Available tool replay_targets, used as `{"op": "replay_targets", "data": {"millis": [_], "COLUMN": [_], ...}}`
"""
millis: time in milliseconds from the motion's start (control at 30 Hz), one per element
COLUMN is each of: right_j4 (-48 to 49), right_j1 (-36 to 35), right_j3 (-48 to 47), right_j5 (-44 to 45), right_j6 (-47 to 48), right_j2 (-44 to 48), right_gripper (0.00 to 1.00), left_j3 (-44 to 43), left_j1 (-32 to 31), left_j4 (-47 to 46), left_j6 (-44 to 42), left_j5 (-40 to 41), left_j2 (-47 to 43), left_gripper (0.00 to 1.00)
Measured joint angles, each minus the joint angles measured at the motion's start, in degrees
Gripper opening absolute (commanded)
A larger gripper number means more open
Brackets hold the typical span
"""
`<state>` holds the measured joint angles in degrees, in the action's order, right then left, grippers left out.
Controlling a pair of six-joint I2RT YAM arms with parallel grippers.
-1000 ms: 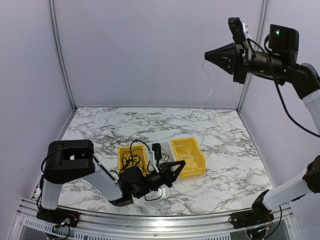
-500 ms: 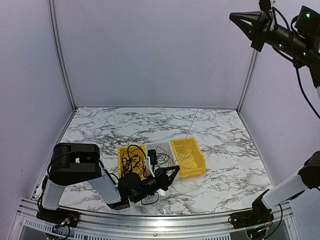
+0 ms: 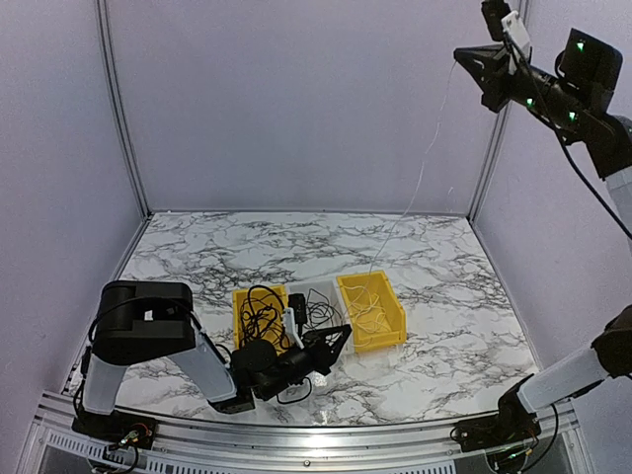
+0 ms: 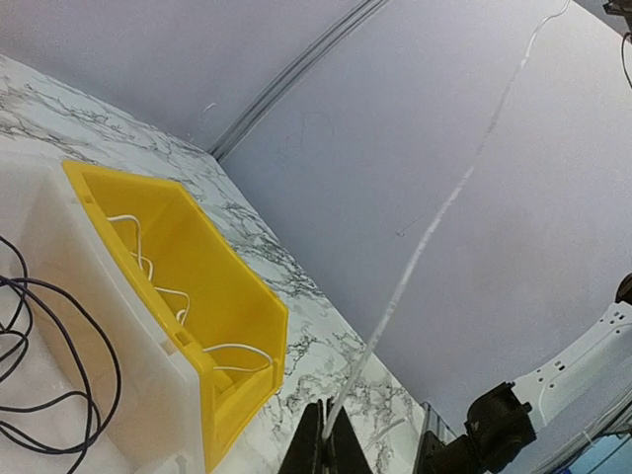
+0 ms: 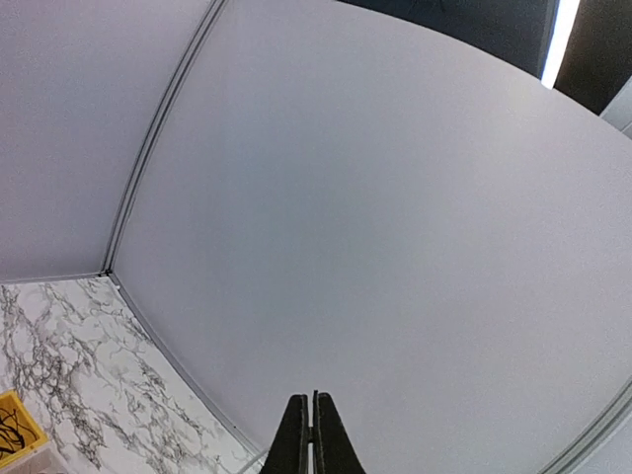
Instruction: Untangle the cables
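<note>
A pale whitish cable (image 3: pixel 422 178) runs slightly slack from my left gripper (image 3: pixel 344 334), low beside the bins, up to my right gripper (image 3: pixel 457 54), high at the top right. The left wrist view shows my left gripper (image 4: pixel 329 425) shut on this cable (image 4: pixel 433 222). More of its loops (image 4: pixel 148 267) lie in the right yellow bin (image 4: pixel 237 316). My right gripper (image 5: pixel 313 410) is shut with a thin pale strand between its tips. Black cables (image 3: pixel 259 304) lie tangled in the left yellow bin (image 3: pixel 240 296) and the middle pale bin (image 3: pixel 318 288).
The three bins stand side by side on the marble table (image 3: pixel 464 296), near its front middle. The right yellow bin (image 3: pixel 390 321) is nearest the left gripper. Purple walls close the back and sides. The right arm (image 3: pixel 583 109) reaches high along the right wall.
My right gripper has risen a little higher at the top right and pulled the white cable straighter. My left gripper has shifted slightly by the bins, still holding the cable.
</note>
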<state>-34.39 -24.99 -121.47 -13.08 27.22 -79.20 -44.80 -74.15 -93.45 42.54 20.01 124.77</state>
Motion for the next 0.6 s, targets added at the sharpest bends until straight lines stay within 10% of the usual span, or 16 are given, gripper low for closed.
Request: {"op": "replay_targets", "data": {"millis": [367,600], "right_j4": [12.11,14.23], "right_j1": [0.48,0.52], "right_j3": [42.34,53.20], "right_j5": [-0.24,-5.29], "right_j6": [-1.03,-4.13], "right_j2": [4.24,0.04], "right_gripper": [0.00,0.00], "left_j3": [-9.73,-16.46], "left_j1": [2.47,5.38], "left_j4": [18.23,26.67], "left_j6": [-1.97,-0.44], "left_j5": [4.20,5.16], "left_j2": [-4.09,-3.67], "left_gripper": [0.00,0.00]}}
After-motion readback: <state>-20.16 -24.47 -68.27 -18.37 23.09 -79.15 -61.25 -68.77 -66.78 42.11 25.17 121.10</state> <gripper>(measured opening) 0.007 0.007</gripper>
